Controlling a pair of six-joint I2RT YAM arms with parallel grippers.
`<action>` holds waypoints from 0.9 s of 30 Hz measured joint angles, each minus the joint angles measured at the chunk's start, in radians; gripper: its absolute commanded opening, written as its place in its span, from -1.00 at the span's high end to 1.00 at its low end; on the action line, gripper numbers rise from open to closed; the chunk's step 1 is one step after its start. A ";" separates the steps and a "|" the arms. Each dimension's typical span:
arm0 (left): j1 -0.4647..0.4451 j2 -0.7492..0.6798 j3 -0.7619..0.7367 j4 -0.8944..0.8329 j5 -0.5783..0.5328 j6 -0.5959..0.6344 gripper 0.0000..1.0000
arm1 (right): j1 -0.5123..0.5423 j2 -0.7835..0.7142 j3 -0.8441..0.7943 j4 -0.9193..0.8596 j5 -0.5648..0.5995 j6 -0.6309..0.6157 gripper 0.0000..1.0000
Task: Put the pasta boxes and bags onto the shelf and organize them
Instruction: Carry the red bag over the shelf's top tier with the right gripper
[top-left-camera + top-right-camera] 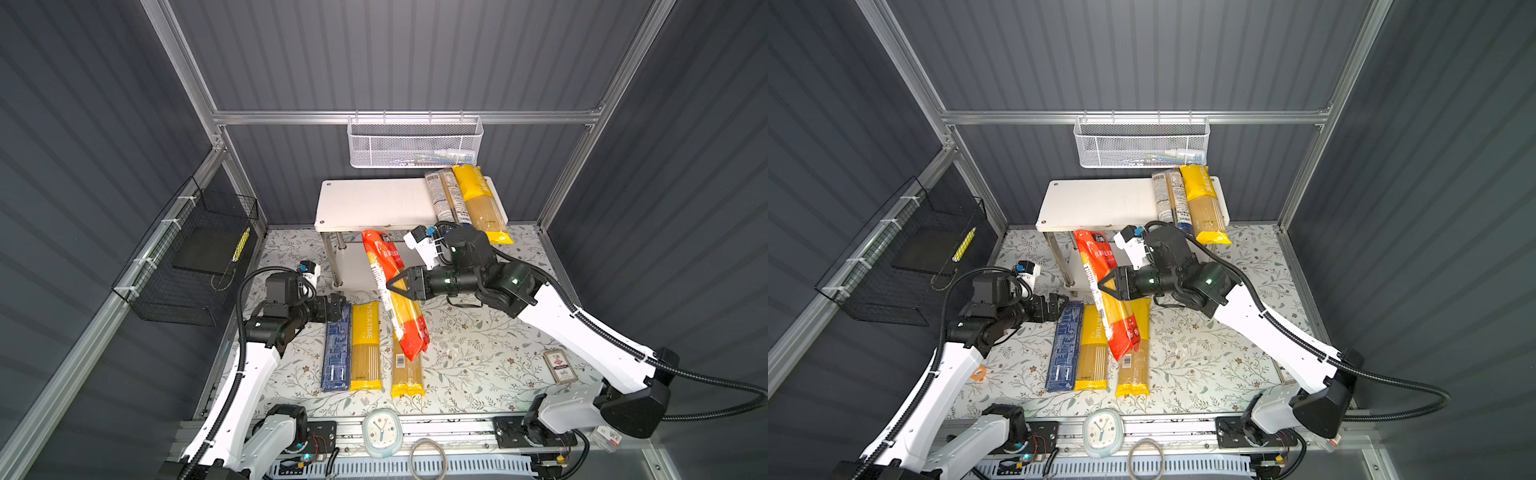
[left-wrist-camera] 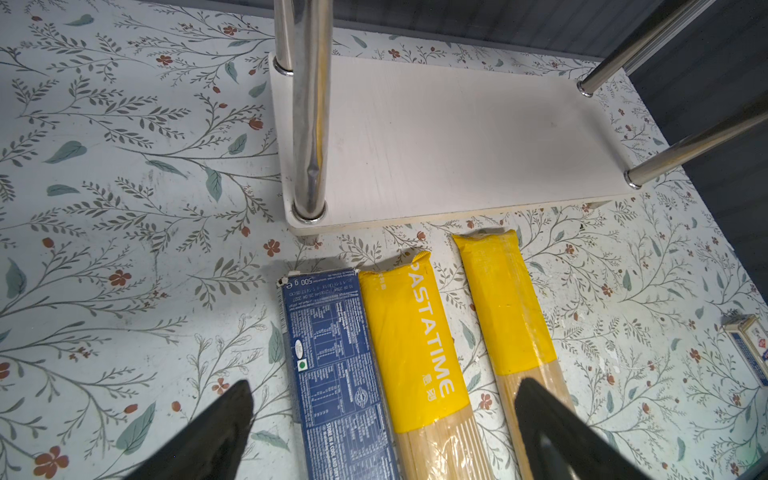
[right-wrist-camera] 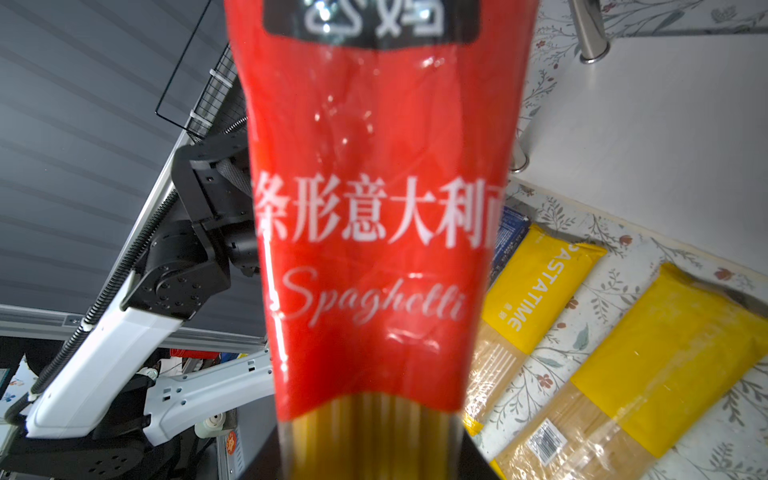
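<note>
Because my right claw [image 1: 391, 286] pinches the red bag [image 1: 382, 257] near its middle, tilted over the table [image 1: 478, 353], its long ends may sag, slip out, or catch the shelf [image 1: 374, 203] edge at 12 o'clock.

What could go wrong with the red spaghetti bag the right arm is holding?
The right tool pinches the red bag near its middle, tilted, so it might slip. Its upper end sits near the front edge of the shelf and could catch. The shelved yellow bag overhangs that edge beside the arm and could get knocked.
</note>
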 measured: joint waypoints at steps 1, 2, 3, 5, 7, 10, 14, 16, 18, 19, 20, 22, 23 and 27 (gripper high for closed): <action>0.000 -0.002 0.000 0.000 0.000 0.000 -0.99 | -0.008 0.012 0.022 0.000 -0.003 0.000 0.29; 0.000 -0.005 0.000 -0.001 0.000 0.000 -0.99 | -0.021 0.026 0.050 0.000 -0.007 0.002 0.30; 0.000 -0.010 0.000 -0.001 0.000 0.000 -0.99 | -0.034 0.040 0.076 -0.002 -0.012 0.003 0.31; 0.000 -0.018 0.000 -0.001 0.000 0.000 -0.99 | -0.061 0.071 0.133 -0.010 -0.018 0.005 0.32; 0.000 -0.023 0.000 -0.001 0.000 0.000 -0.99 | -0.090 0.108 0.197 -0.029 -0.020 0.006 0.32; 0.000 -0.024 0.000 -0.003 0.000 0.000 -0.99 | -0.127 0.172 0.300 -0.054 -0.023 0.008 0.32; 0.000 -0.024 0.000 -0.007 -0.001 0.000 -0.99 | -0.154 0.261 0.429 -0.064 -0.030 0.016 0.32; 0.000 -0.024 0.000 -0.007 -0.001 0.000 -0.99 | -0.162 0.303 0.489 -0.072 -0.040 0.027 0.32; 0.000 -0.024 0.000 -0.007 -0.001 0.000 -0.99 | -0.172 0.346 0.548 -0.081 -0.052 0.035 0.33; 0.000 -0.024 0.000 -0.007 -0.001 0.000 -0.99 | -0.178 0.368 0.577 -0.087 -0.057 0.038 0.33; 0.000 -0.024 0.000 -0.007 -0.001 0.000 -0.99 | -0.185 0.387 0.600 -0.092 -0.058 0.042 0.32; 0.000 -0.026 0.000 -0.007 -0.001 0.000 -0.99 | -0.200 0.415 0.632 -0.104 -0.057 0.043 0.33; 0.000 -0.028 0.000 -0.007 -0.001 0.000 -0.99 | -0.208 0.428 0.648 -0.111 -0.056 0.043 0.33; 0.000 -0.032 0.000 -0.007 0.000 0.000 -0.99 | -0.237 0.469 0.684 -0.122 -0.056 0.050 0.33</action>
